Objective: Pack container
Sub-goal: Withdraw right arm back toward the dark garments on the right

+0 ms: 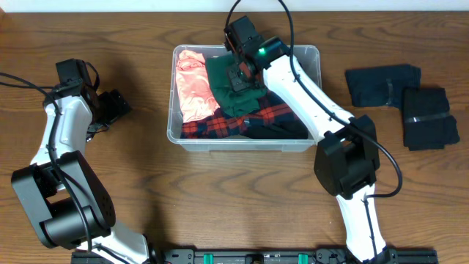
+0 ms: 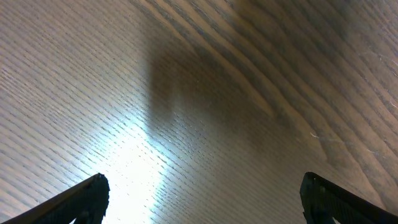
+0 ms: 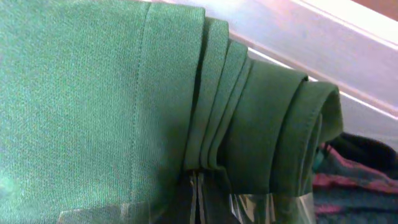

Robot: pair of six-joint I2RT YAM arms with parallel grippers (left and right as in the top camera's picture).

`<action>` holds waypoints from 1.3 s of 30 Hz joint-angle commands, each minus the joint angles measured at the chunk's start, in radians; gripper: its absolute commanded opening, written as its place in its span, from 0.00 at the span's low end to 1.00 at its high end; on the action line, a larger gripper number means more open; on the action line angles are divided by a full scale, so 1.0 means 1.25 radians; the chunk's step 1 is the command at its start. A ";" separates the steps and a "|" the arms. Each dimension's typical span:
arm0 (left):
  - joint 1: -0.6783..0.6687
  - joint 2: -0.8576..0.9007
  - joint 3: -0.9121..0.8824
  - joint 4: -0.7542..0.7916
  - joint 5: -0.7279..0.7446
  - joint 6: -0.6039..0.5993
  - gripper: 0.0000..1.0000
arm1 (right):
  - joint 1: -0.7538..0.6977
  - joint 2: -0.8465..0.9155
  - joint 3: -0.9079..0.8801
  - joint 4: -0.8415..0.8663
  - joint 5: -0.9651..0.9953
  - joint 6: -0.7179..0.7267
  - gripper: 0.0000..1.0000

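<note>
**Right pincer down in the container, left one idle near the left edge**

So here's what we're seeing. The container (image 1: 220, 144) sits about mid-worktop, a bit closer to the far edge than the near one, long side running left to right. The right pincer (image 1: 240, 79) is inside its far half, directly over a folded green garment (image 1: 226, 95), so the bin is all around and under that pincer. From the right wrist camera we mostly get green fabric (image 3: 93, 106) filling the view, with stacked folds and a pale bit of the bin wall (image 3: 348, 56) behind. Only slivers of dark fingertips (image 3: 267, 206) show at the bottom edge. We honestly can't tell whether they're pinching the cloth or just pressed against it.

Also in the bin: a pink garment (image 1: 192, 89) along the left end, a red-and-black plaid cloth (image 1: 220, 126) along the near wall, and something dark under the right arm. That arm crosses the bin's right half and hides a good chunk of it from above.

The left pincer (image 1: 116, 107) hangs near the left edge of the worktop (image 1: 146, 198), well apart from the container. Its wrist view shows the two dark fingers spread wide with nothing but wood grain between them (image 2: 202, 200).

Near the right edge, two dark folded garments (image 1: 381, 84) lie side by side, outside the bin.
</note>
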 commanded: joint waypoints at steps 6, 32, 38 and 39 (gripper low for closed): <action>0.002 0.005 -0.005 -0.001 -0.002 -0.007 0.98 | -0.049 -0.089 0.116 -0.128 0.052 -0.010 0.45; 0.002 0.005 -0.005 -0.001 -0.002 -0.007 0.98 | -0.535 -0.197 -0.044 -0.258 0.049 0.071 0.86; 0.002 0.005 -0.005 -0.001 -0.002 -0.007 0.98 | -0.586 -0.197 -0.203 -0.130 0.040 0.034 0.84; 0.002 0.005 -0.005 -0.001 -0.002 -0.007 0.98 | -0.588 -0.197 -0.225 -0.101 0.025 0.002 0.84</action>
